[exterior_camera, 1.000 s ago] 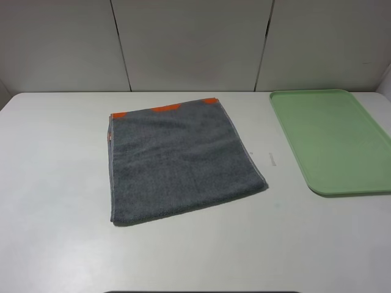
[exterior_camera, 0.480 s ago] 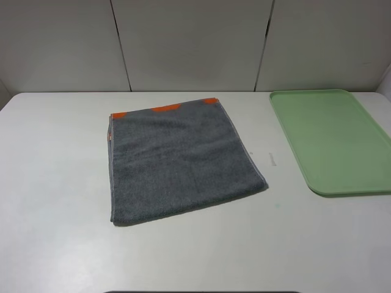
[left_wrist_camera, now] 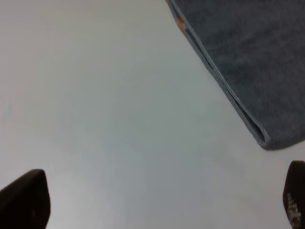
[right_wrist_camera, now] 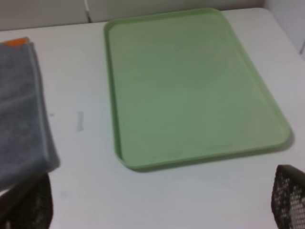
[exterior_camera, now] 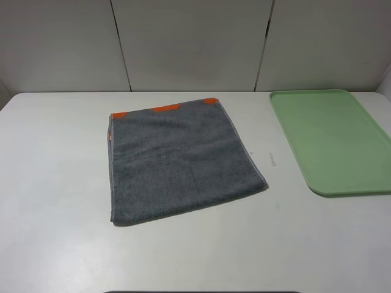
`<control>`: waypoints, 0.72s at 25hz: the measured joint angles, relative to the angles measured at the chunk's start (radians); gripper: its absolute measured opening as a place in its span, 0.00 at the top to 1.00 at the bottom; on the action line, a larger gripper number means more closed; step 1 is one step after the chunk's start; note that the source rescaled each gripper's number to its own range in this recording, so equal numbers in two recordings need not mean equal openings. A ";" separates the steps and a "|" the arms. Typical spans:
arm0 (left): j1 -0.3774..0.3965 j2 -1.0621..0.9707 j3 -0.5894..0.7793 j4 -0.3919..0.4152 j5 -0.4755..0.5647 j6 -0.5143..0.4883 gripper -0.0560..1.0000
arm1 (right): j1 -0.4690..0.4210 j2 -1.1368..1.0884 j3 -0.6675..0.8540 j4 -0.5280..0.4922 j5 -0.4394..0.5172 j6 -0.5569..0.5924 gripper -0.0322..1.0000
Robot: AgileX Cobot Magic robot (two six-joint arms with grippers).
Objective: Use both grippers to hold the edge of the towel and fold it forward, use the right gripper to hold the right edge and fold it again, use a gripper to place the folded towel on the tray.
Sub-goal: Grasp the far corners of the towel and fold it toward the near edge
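Note:
The dark grey towel [exterior_camera: 180, 162] lies flat in the middle of the white table, orange patches [exterior_camera: 165, 108] along its far border and its plain grey hem [exterior_camera: 189, 210] nearest the front. The pale green tray [exterior_camera: 333, 140] sits empty to its right. Neither arm shows in the exterior high view. In the left wrist view my left gripper [left_wrist_camera: 162, 198] is open over bare table, just short of a towel corner [left_wrist_camera: 259, 136]. In the right wrist view my right gripper [right_wrist_camera: 159, 200] is open, with the towel [right_wrist_camera: 19, 109] and the tray [right_wrist_camera: 190, 81] ahead of it.
The white table [exterior_camera: 55, 183] runs out to the left and front of the towel. A grey panelled wall [exterior_camera: 195, 43] stands behind its far edge. A faint mark [exterior_camera: 270, 159] lies on the table between towel and tray.

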 joint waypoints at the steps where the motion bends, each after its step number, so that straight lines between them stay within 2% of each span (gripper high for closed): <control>1: 0.000 0.000 -0.010 0.000 0.001 0.002 0.03 | 0.000 0.004 -0.002 0.012 0.000 0.000 0.00; 7: 0.000 0.042 -0.100 0.000 0.010 0.026 0.04 | 0.000 0.175 -0.136 0.043 -0.042 -0.017 0.00; 12: 0.000 0.228 -0.187 0.000 0.010 0.113 0.04 | 0.000 0.402 -0.302 0.050 -0.079 -0.135 0.00; 18: -0.023 0.516 -0.239 0.000 -0.020 0.131 0.04 | 0.000 0.684 -0.470 0.122 -0.155 -0.282 0.00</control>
